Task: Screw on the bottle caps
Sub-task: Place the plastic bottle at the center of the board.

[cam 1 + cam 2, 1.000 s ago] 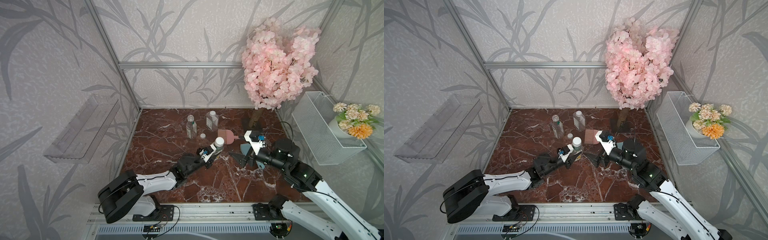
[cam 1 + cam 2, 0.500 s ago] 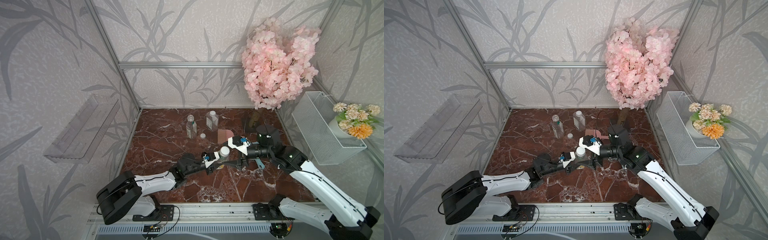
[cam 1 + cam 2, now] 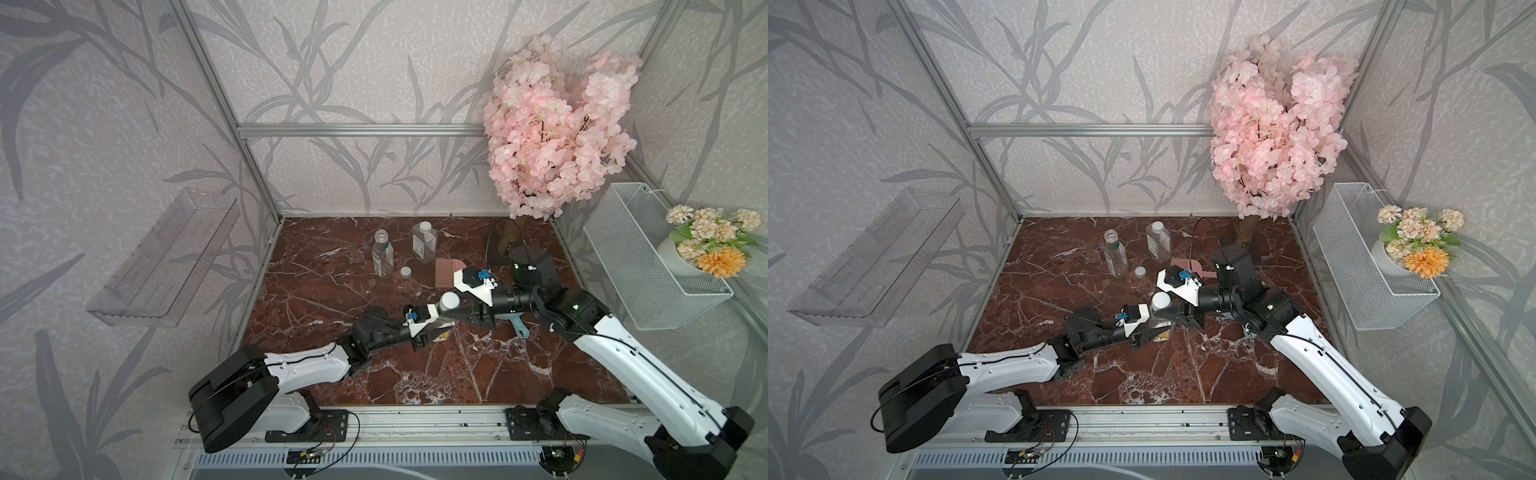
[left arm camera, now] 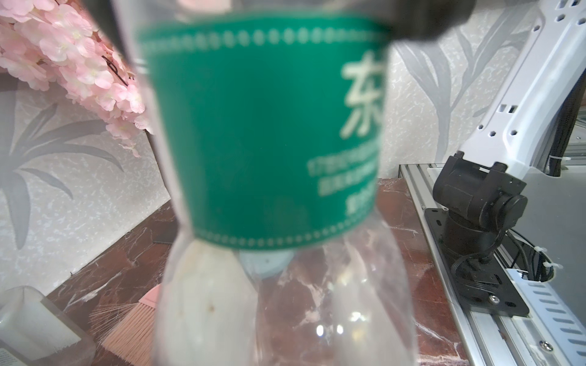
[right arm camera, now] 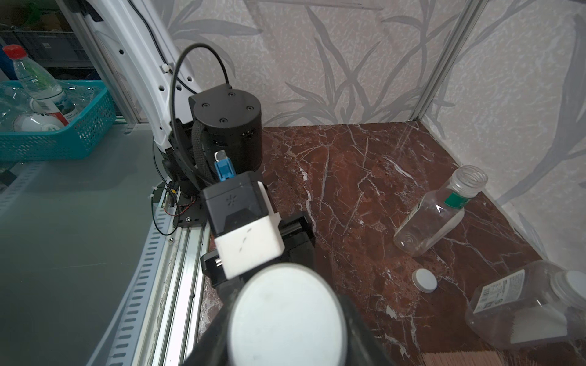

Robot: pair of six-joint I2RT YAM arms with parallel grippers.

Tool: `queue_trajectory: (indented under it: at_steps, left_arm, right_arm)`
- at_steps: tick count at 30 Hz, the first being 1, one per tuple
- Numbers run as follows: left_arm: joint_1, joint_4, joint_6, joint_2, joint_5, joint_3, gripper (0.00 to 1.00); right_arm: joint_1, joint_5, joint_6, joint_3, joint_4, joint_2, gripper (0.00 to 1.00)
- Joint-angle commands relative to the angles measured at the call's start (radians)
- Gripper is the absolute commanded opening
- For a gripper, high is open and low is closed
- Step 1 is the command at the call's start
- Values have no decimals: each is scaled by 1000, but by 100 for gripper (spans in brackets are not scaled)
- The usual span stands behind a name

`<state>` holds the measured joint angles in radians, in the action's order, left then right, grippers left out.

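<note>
In both top views a round clear bottle with a green label stands upright mid-table between the jaws of my left gripper. It fills the left wrist view, bottle. A white bottle cap sits on its neck. My right gripper is shut on that cap, one dark finger on each side. Further back stand an uncapped round bottle, a capped square bottle and a loose cap.
A pink brush lies just behind the right gripper and a teal dustpan handle lies under the right arm. A pink blossom tree fills the back right corner. A wire basket hangs on the right wall, a clear shelf on the left.
My right gripper swung in from the right, where it stood open, and closed on the cap atop the held bottle. The left arm carried the bottle slightly nearer and to the right.
</note>
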<state>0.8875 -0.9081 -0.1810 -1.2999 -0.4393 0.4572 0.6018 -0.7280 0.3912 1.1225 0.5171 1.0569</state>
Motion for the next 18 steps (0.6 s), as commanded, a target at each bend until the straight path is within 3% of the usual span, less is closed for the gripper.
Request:
queue_trajectory:
  at_steps: [1,4,8,18]
  left_arm:
    - [-4,-22,-7,32,48,-2,66]
    - [-4,-3,-17,53,102,-19,86]
    - [-10,29,-31,92,205,-49,99]
    - [-44,99,20,208,532,-115,100]
  right_arm:
    - [-37,53,-95,-20,-57,-10,29]
    - [-67,100,-132,-35,-76,-21,27]
    - [-147,200,-218,-56,-121,-11,20]
    - [-200,675,-352,-110,-510,169,14]
